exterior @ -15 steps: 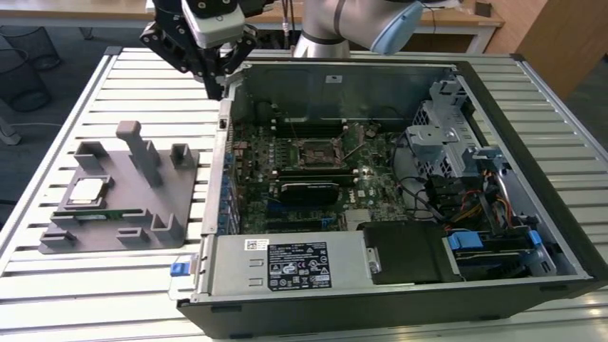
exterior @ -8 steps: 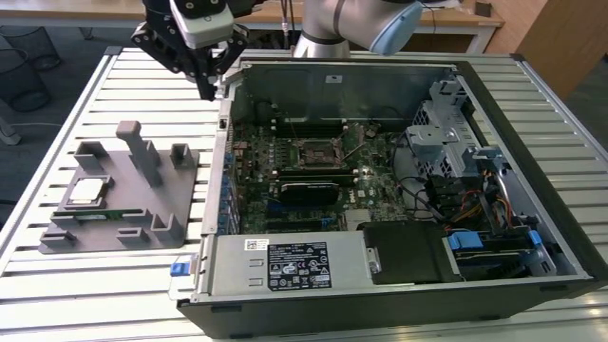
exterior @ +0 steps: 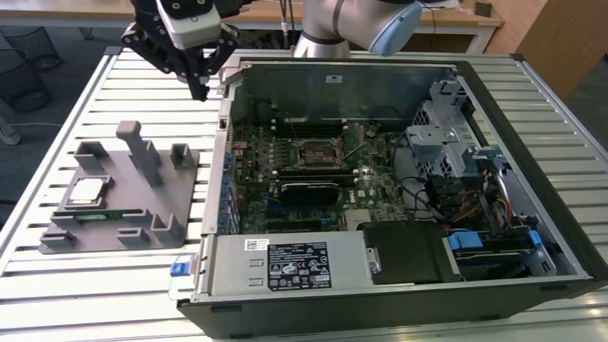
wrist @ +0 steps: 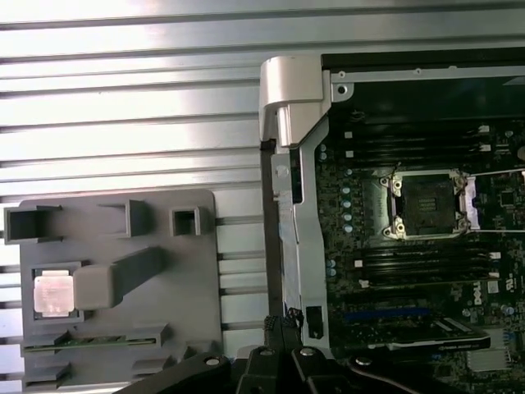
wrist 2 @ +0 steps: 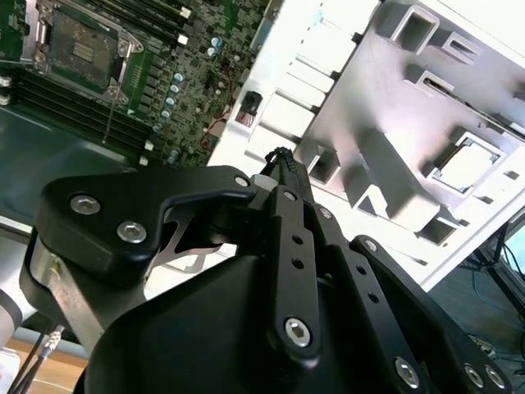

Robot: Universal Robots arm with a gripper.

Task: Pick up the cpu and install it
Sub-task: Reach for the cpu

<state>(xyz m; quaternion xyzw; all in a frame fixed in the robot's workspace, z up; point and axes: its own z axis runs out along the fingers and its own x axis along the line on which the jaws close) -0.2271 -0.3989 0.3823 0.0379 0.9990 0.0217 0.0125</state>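
Evidently nothing is done yet: we see the cpu (exterior: 87,191) lying in its grey holder (exterior: 166,203), jaws closed, empty.

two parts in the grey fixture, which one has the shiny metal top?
The cpu: the flat square chip lying in its pocket. The other part, the memory stick beside it, is long, narrow and green.

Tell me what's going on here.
A robot arm's end effector, shut and empty, hangs above the table beside the open computer case. The cpu lies in the grey holder, not yet picked up. The socket on the board appears to hold no chip.
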